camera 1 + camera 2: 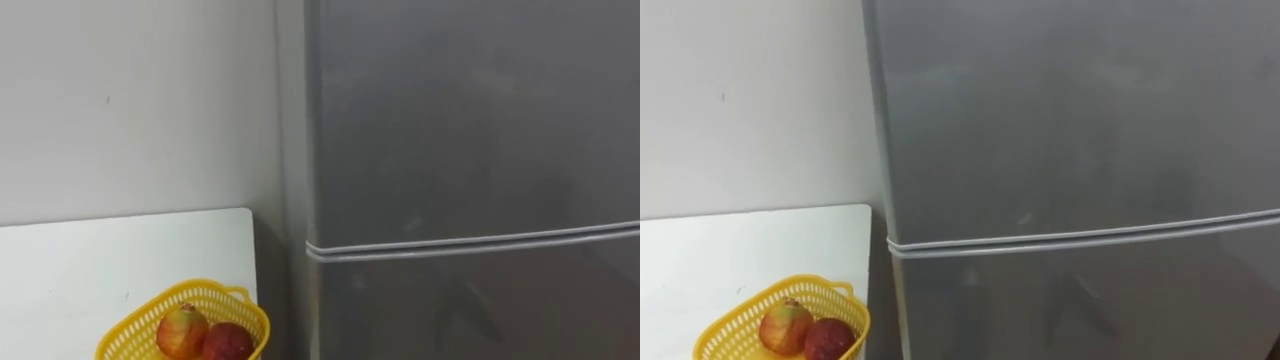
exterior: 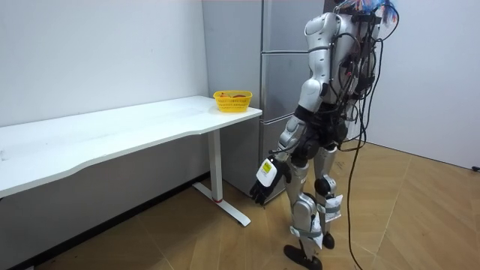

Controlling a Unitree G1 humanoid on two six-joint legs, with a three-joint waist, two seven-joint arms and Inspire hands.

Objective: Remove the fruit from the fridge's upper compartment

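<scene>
- Standing on the wooden floor, the robot is upright and close in front of the grey fridge, with its body turned to it, as the room view shows.
- The fridge's upper door is closed, so what is kept behind it cannot be seen.
- A light horizontal seam separates the upper door from the lower door, which is closed as well.
- The left hand hangs low beside the robot's leg, well apart from the fridge doors and below the level of the table top; it carries nothing that I can make out, and it is open.
- A white table stands along the pale wall, and its end is just beside the fridge's side, with a narrow dark gap between them.
- A yellow plastic basket sits on the table corner nearest the fridge.
- Inside the basket lie a yellow-red fruit and a dark red fruit, touching each other, the dark one on the fridge's side.
</scene>
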